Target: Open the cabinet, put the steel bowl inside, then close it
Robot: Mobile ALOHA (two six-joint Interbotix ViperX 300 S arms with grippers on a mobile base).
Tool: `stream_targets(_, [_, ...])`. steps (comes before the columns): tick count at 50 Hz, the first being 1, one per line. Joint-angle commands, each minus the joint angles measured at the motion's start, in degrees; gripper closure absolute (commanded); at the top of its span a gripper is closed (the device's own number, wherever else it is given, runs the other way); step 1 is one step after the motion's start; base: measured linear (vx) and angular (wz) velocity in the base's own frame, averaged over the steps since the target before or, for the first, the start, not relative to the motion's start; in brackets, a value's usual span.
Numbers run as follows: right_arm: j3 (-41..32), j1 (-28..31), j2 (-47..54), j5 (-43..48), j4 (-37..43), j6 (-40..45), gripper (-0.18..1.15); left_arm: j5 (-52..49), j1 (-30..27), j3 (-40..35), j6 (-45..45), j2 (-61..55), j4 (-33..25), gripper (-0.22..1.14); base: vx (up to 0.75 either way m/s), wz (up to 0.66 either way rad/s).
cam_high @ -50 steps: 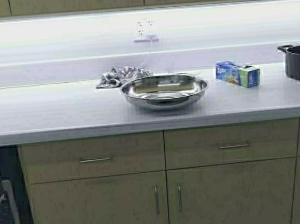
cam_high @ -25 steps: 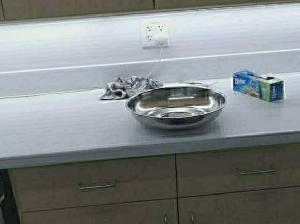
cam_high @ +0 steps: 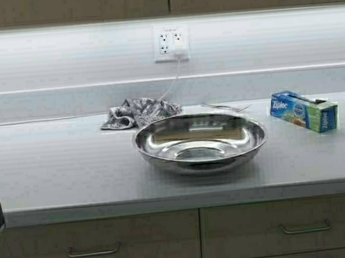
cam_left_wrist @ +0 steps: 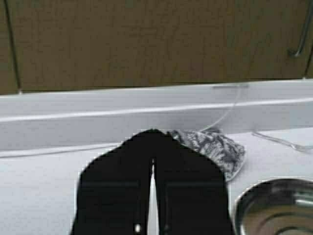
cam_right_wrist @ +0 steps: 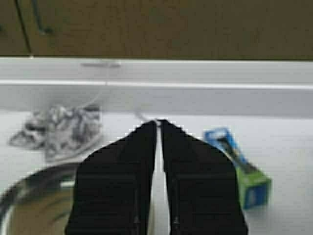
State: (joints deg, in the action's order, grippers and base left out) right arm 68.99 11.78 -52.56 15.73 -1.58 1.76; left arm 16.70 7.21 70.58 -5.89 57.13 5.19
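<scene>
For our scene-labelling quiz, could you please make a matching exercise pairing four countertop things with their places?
Things:
1. steel bowl
2. patterned cloth
3. blue bag box
4. wall outlet

Places:
A. on the backsplash, cord plugged in
B. counter's right side
C. middle of the counter, near its front
D. behind the bowl, to its left

Pairs: 1-C, 2-D, 3-B, 4-A

the left gripper [cam_left_wrist: 153, 161] is showing two broad, flat, matte black fingers [cam_left_wrist: 115, 191] tapering to blunt tips, with a small pale dot near the seam; the right gripper [cam_right_wrist: 159, 125] is looking alike, its black fingers [cam_right_wrist: 117, 186] carrying faint horizontal ridges.
</scene>
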Motion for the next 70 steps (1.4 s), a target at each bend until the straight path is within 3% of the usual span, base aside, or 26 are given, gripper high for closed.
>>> stream_targets(1, [-1.76, 5.89, 0.00, 1.85, 0.35, -0.35, -0.12, -0.97, 5.54, -0.53, -0.18, 1.05, 0.09, -0.20, 0.22, -0.01])
stream_targets(4, [-2.20, 7.91, 0.18, 3.08, 0.62, -0.35, -0.03, -0.97, 9.49, -0.88, -0.18, 0.35, 0.09, -0.13, 0.20, 0.00])
stream_targets(7, [-2.90, 9.49, 0.53, 4.13, 1.23, -0.35, -0.03, -0.97, 12.39, -1.41, 0.00, -0.97, 0.09, -0.07, 0.18, 0.02])
stream_targets(16, [-5.27, 14.24, 4.04, 5.80, 2.81, -0.62, -0.04, 1.58, 18.46, -3.52, 0.00, -8.70, -0.35, -0.10, 0.15, 0.06])
stream_targets(29, [-11.16, 19.51, 19.51, 12.92, 7.21, -1.14, -0.04, 10.63, 26.54, -9.84, 0.35, -24.87, -3.08, -0.10, 0.08, 0.06])
stream_targets(37, [-17.75, 21.97, 28.30, 18.19, 13.10, -8.79, -0.04, 16.61, 30.32, -17.40, 3.69, -37.27, -5.62, -0.10, 0.02, 0.01])
stream_targets(44, [-24.17, 23.03, 34.54, 22.06, 25.66, -18.46, -0.04, 23.03, 31.82, -24.70, 8.53, -46.05, -9.58, -0.10, 0.00, 0.00])
stream_targets(50, [-29.88, 23.73, 39.02, 22.94, 35.86, -25.93, -0.04, 28.39, 32.26, -30.85, 10.02, -52.47, -17.84, -0.10, 0.00, 0.00])
stream_targets(54, [-33.22, 23.82, 41.57, 22.94, 36.91, -30.06, -0.04, 29.79, 32.26, -34.80, 10.99, -56.25, -21.36, -0.10, 0.00, 0.00])
stream_targets(70, [-41.75, 22.85, 49.57, 22.68, 36.91, -32.70, -0.04, 30.50, 32.26, -45.53, 13.71, -65.74, -21.71, -0.10, 0.00, 0.00])
